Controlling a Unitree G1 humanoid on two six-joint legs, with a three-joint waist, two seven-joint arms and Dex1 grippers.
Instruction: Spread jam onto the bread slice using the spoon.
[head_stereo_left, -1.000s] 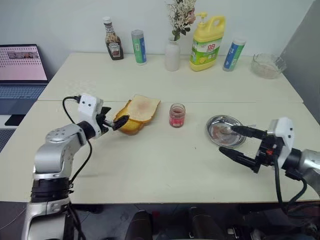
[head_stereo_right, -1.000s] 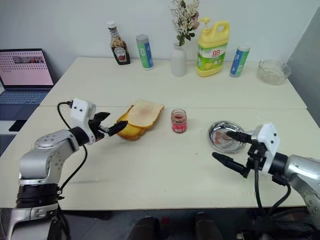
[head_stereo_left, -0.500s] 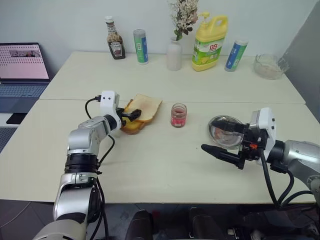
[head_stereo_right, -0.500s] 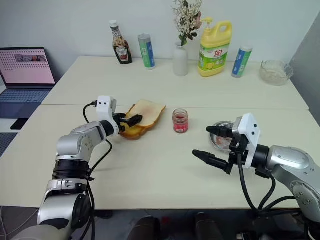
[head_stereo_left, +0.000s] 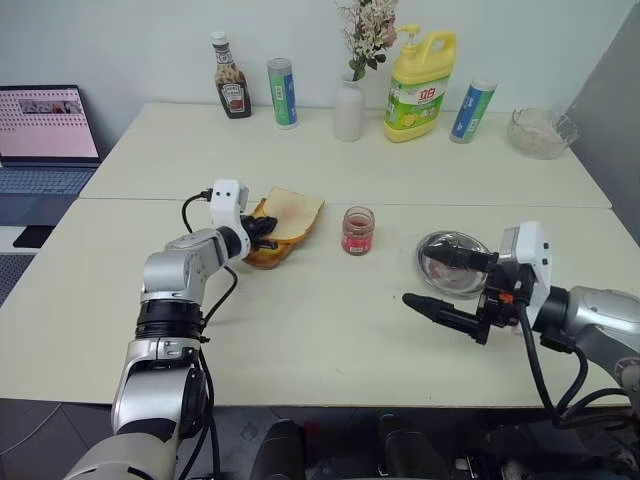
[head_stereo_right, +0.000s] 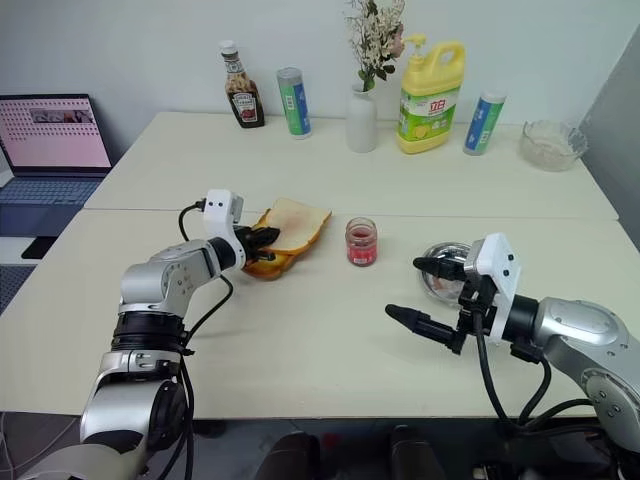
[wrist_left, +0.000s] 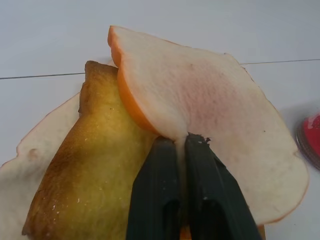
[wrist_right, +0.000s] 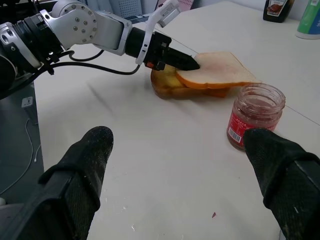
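Bread slice: pale, thin, faintly pink-smeared; found left of centre in the head views, laid aslant over a thicker golden toast slab. Its near edge is pinched between the closed fingers of the left gripper, presumably so it can be drawn off the slab or steadied for spreading.

Right gripper: lower right of frame, nearest the camera; fingers spread wide, nothing held, poised beside the steel dish, probably in readiness for the spoon, which cannot be made out with certainty.

Jam: centre of frame, in a small clear jar, lidless, set between bread and dish, within reach of either arm.

Far edge, upper frame: ketchup bottle, vase, yellow detergent jug, glass bowl; judged irrelevant.
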